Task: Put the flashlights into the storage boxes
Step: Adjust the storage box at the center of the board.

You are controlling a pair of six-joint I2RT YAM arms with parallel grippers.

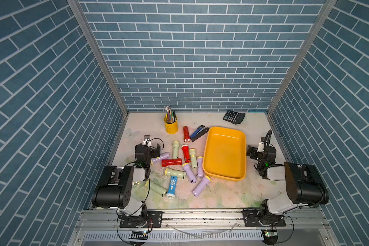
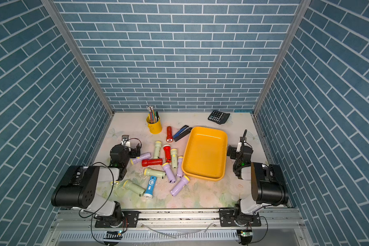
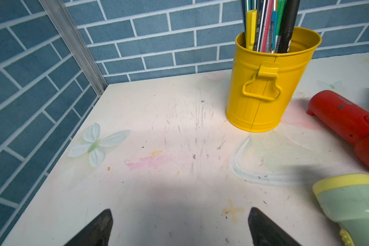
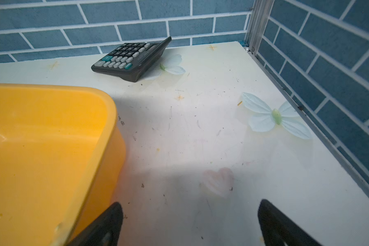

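On counter (image 1: 222, 196) beside empty tray (image 1: 224, 155), flashlights (image 1: 171, 162) lying jumbled, touching. Both gaping, holding nothing: left hand (image 3: 180, 213), right hand (image 4: 190, 202). Risk imo: round bodies rolling, hand nudging neighbours or snagging two.

you had the tray (image 1: 225, 153) right of centre on the table (image 1: 232, 196), the flashlights (image 1: 172, 162) strewn to its left. the pen cup (image 1: 171, 125) stood behind them; a stapler (image 1: 199, 133) lay by the tray's far corner, perhaps touching it; the calculator (image 1: 234, 117) sat back right.
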